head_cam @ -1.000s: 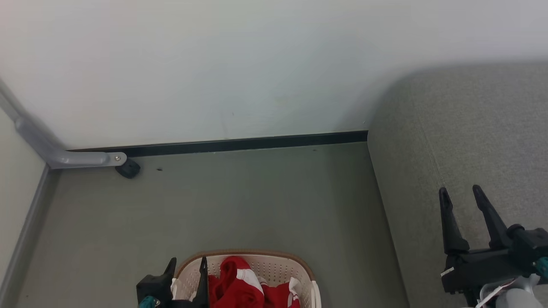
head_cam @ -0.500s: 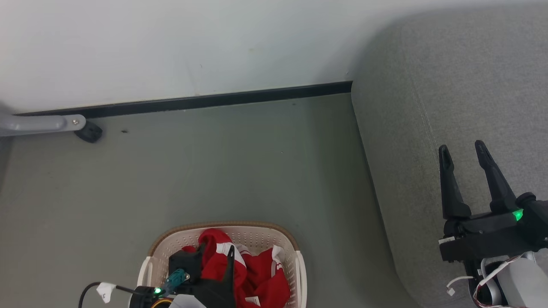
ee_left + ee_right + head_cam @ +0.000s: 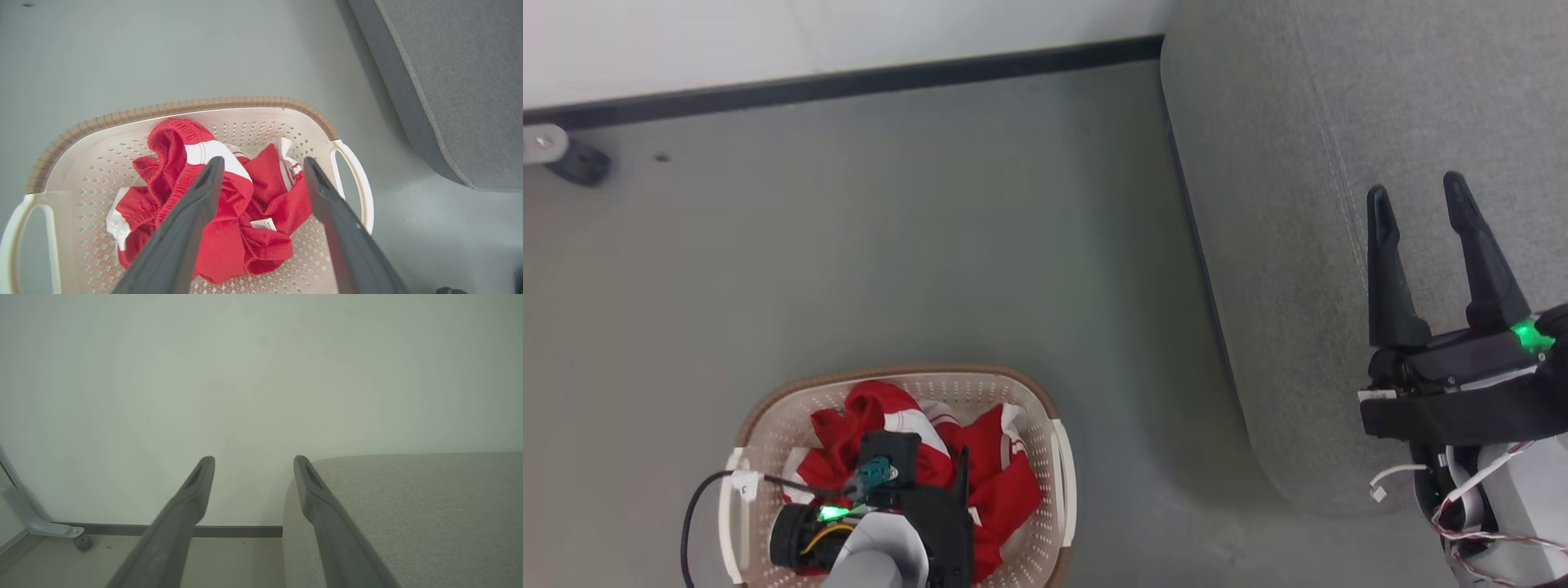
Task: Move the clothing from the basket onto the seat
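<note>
Clothing (image 3: 253,245), red with white bands, lies crumpled in the basket (image 3: 184,107) beside the seat (image 3: 470,81). Left hand (image 3: 262,163) hovers above it, spread wide and empty, likely lined up for a grab. Right hand (image 3: 1415,186), also open and empty, hangs over the seat, out of the way.

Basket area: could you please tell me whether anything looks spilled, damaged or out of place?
Nothing stands out. The red-and-white clothing lies crumpled inside the upright basket, with none over its rim or on the floor.
</note>
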Available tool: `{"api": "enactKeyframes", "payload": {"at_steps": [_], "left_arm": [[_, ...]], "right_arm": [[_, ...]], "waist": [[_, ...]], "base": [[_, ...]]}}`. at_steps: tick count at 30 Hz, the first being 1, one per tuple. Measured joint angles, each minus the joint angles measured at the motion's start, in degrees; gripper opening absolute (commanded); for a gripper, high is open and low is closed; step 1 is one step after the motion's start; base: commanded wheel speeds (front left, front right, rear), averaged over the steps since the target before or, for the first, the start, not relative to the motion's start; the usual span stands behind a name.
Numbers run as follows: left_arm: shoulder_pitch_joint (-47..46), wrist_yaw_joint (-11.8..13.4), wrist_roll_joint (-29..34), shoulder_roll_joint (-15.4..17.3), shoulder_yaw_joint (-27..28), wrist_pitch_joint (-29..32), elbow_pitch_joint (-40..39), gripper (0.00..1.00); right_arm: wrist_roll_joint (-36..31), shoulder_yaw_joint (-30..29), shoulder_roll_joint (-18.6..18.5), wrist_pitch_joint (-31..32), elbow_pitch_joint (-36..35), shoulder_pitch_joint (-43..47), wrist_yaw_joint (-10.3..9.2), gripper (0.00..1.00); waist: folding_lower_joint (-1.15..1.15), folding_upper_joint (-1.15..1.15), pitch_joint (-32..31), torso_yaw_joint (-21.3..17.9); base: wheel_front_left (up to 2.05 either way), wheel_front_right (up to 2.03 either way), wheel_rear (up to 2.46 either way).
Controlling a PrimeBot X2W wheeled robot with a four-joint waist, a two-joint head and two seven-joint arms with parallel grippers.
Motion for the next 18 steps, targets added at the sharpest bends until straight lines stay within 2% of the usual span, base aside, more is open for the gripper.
{"api": "enactKeyframes", "payload": {"at_steps": [6,18], "left_arm": [[-3.7,0.0,-1.4,0.0,0.7,1.9,3.9,1.00],[-10.1,0.5,-7.3,0.0,6.5,3.9,10.8,1.00]], "right_arm": [[0.0,-0.2,0.5,0.0,-2.1,-1.7,0.00,1.00],[0.0,-0.6,1.2,0.0,-4.2,-4.1,-0.01,1.00]], "waist": [[0.00,0.00,4.3,-1.7],[0.00,0.00,12.0,-4.5]], "base": [[0.00,0.00,0.00],[0.00,0.00,0.00]]}}
